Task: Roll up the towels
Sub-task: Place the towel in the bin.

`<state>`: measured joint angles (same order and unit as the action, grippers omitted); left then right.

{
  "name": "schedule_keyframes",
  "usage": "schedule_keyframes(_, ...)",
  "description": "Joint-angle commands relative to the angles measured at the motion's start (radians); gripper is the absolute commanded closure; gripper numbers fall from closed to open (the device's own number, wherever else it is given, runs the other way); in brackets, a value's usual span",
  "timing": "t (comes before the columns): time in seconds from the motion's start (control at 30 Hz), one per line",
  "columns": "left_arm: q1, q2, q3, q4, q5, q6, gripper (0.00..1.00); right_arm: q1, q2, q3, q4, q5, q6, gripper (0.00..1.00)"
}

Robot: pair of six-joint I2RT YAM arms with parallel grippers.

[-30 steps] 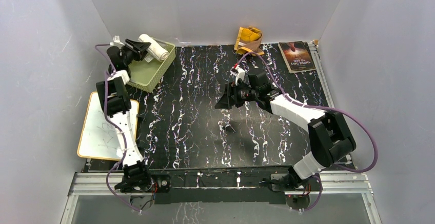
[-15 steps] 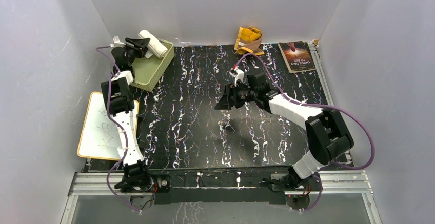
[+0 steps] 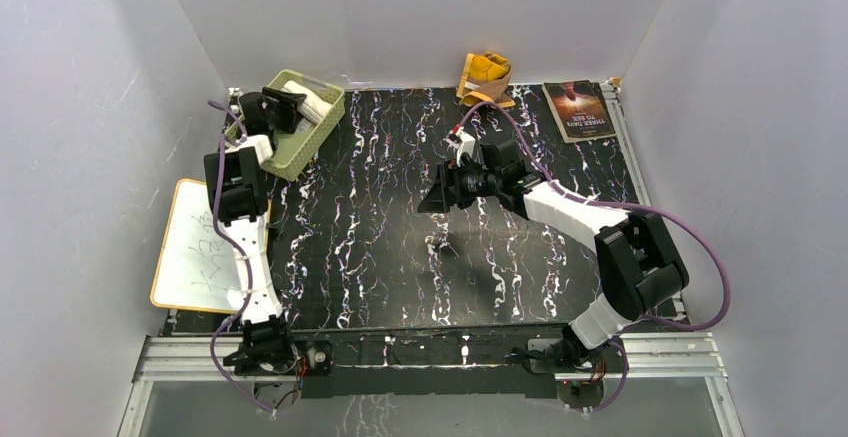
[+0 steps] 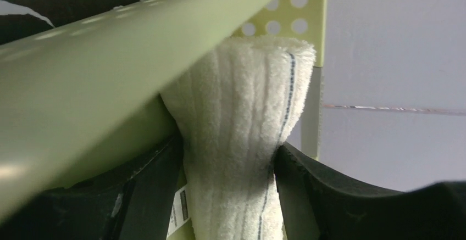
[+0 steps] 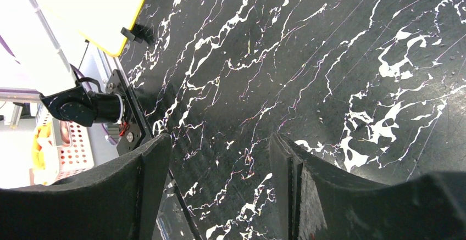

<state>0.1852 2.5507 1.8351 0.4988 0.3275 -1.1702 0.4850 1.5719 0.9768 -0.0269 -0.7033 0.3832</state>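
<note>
The cream-white towel, rolled into a short cylinder, lies inside the green basket at the back left. My left gripper reaches into the basket. In the left wrist view the towel roll is still pinched at its waist between both fingers, under the basket's rim. The mustard-yellow towel lies crumpled against the back wall, unrolled. My right gripper hovers over the middle of the table, open and empty.
A dark-covered book lies at the back right. A whiteboard with a yellow edge sits at the left, beside the left arm. The black marbled tabletop spans the space between the arms.
My left gripper has carried the white roll from above the basket's rim down into the basket, and its jaws have eased a little. The right arm has barely moved.
</note>
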Motion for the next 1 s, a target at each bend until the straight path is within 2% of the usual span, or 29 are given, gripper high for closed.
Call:
schedule_keyframes(0.0,-0.019,-0.054,0.058,-0.224,-0.079,0.050,0.39,0.005,-0.022,0.036,0.025,-0.006,-0.030,0.36)
schedule_keyframes(0.27,-0.031,-0.066,0.212,-0.472,-0.188,0.188,0.17,0.002,-0.034,0.051,0.015,0.035,-0.037,0.35)
schedule_keyframes(0.43,-0.042,-0.099,0.285,-0.592,-0.258,0.286,0.02,-0.003,-0.095,0.115,0.066,0.426,0.039,0.26)
schedule_keyframes(0.47,-0.044,-0.107,0.293,-0.604,-0.265,0.306,0.02,-0.007,-0.122,0.093,0.118,0.524,0.060,0.06)
schedule_keyframes(0.5,-0.044,-0.116,0.296,-0.619,-0.271,0.323,0.02,-0.010,-0.151,0.056,0.197,0.621,0.092,0.02)
schedule_keyframes(0.57,-0.044,-0.136,0.300,-0.647,-0.277,0.357,0.01,-0.038,-0.178,-0.005,0.345,0.726,0.119,0.02)
schedule_keyframes(0.6,-0.044,-0.146,0.303,-0.659,-0.280,0.373,0.02,-0.063,-0.163,-0.003,0.396,0.708,0.087,0.02)
schedule_keyframes(0.63,-0.045,-0.159,0.307,-0.674,-0.283,0.397,0.02,-0.090,-0.130,0.034,0.397,0.681,0.049,0.02)
schedule_keyframes(0.73,-0.066,-0.196,0.334,-0.727,-0.332,0.520,0.02,-0.172,0.032,0.197,0.229,0.744,-0.026,0.02)
schedule_keyframes(0.83,-0.093,-0.246,0.369,-0.774,-0.381,0.666,0.02,-0.236,0.214,0.311,0.210,0.782,-0.148,0.02)
schedule_keyframes(0.97,-0.108,-0.347,0.344,-0.792,-0.378,0.767,0.02,-0.265,0.436,0.501,0.140,0.816,-0.347,0.02)
